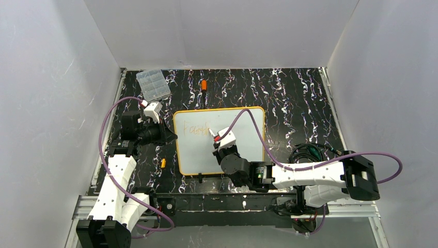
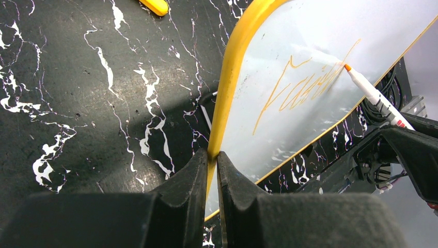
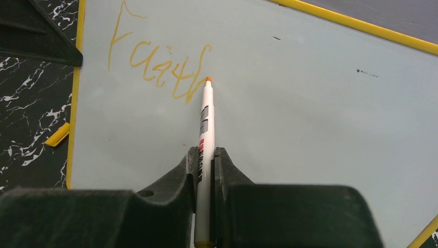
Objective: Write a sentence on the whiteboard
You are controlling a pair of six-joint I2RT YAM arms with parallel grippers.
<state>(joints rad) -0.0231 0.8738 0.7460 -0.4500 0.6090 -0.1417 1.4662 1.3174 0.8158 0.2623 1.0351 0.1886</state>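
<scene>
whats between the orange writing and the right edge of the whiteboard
Bare whiteboard, save a few tiny dark specks; the marker tip sits at the last letter of the writing. The right wrist view shows it best.

1. One yellow-rimmed whiteboard (image 1: pixel 196 155).
2. One handwritten word (image 1: pixel 198 129) in orange on that board.
3. Two grippers: one left gripper (image 2: pixel 213 163), one right gripper (image 3: pixel 206 155).
4. One white marker (image 3: pixel 206 119) with an orange tip.
5. One clear compartment box (image 1: pixel 154 85).
6. One orange pen-like item (image 1: pixel 204 84).
7. One small yellow piece (image 1: pixel 162 163).
8. One black marbled tabletop (image 1: pixel 289 103).
</scene>
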